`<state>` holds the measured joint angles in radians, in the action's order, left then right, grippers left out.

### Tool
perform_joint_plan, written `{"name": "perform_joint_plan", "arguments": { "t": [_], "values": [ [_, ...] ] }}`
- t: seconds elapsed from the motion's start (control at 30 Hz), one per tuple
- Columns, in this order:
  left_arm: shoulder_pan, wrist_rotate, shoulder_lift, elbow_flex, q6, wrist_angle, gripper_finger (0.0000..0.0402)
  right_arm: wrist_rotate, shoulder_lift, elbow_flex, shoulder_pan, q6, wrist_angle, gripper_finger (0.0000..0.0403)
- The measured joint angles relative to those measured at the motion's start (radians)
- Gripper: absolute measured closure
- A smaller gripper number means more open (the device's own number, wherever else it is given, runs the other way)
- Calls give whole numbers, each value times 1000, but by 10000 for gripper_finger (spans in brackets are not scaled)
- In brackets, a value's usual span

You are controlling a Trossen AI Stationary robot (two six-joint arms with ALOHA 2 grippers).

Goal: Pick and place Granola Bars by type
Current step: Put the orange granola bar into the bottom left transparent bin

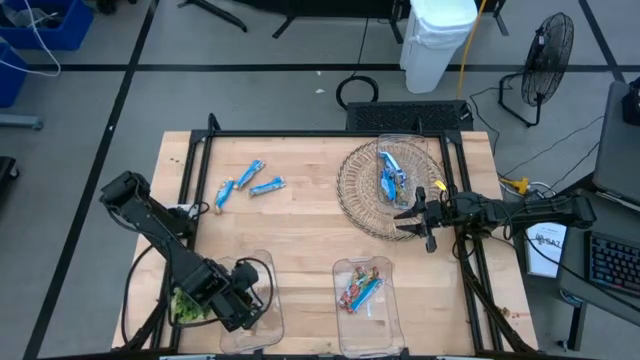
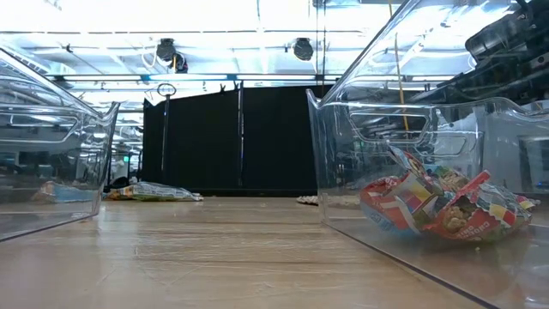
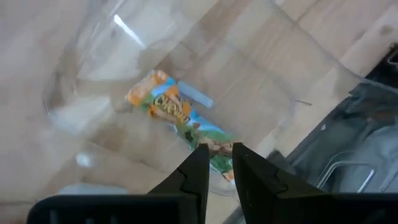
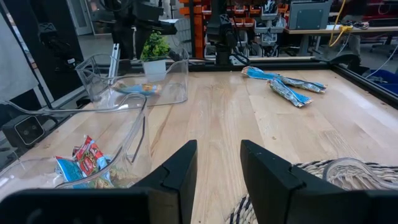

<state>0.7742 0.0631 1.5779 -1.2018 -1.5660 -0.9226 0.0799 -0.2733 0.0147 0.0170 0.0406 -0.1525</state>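
While parked at the wicker basket (image 1: 352, 192), right gripper (image 1: 412, 214) agape, empty — blue bars (image 1: 390, 172) off to its side. Left gripper (image 3: 219, 152) barely parted over clear bin (image 1: 276, 318), multicoloured bar (image 3: 177, 112) loose below.

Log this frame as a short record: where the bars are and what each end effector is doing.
loose blue bars: three on table
wicker basket: blue bars inside
right clear bin: multicoloured bars
left clear bin: one green-orange bar
left end effector: over left bin, narrowly parted, bar lying below
right end effector: open, empty, at basket's edge
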Motion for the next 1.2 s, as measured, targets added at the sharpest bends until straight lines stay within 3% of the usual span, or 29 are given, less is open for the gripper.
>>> {"name": "perform_joint_plan", "arguments": {
  "t": [0.13,0.37,0.43,0.63,0.8,1.2],
  "values": [
    [-1,184,-35,0,170,-7,326,0,0,0,0,0,0,289],
    [-10,772,-128,0,534,-46,325,0,0,0,0,0,0,289],
    [-24,867,-151,1,563,-96,325,0,0,0,0,0,0,289],
    [-119,901,-254,132,570,-138,325,0,0,0,0,0,0,289],
    [-247,872,-412,358,663,39,325,0,0,0,0,0,0,289],
    [-650,429,-884,762,1511,912,325,0,0,0,0,0,0,289]
  ]
}}
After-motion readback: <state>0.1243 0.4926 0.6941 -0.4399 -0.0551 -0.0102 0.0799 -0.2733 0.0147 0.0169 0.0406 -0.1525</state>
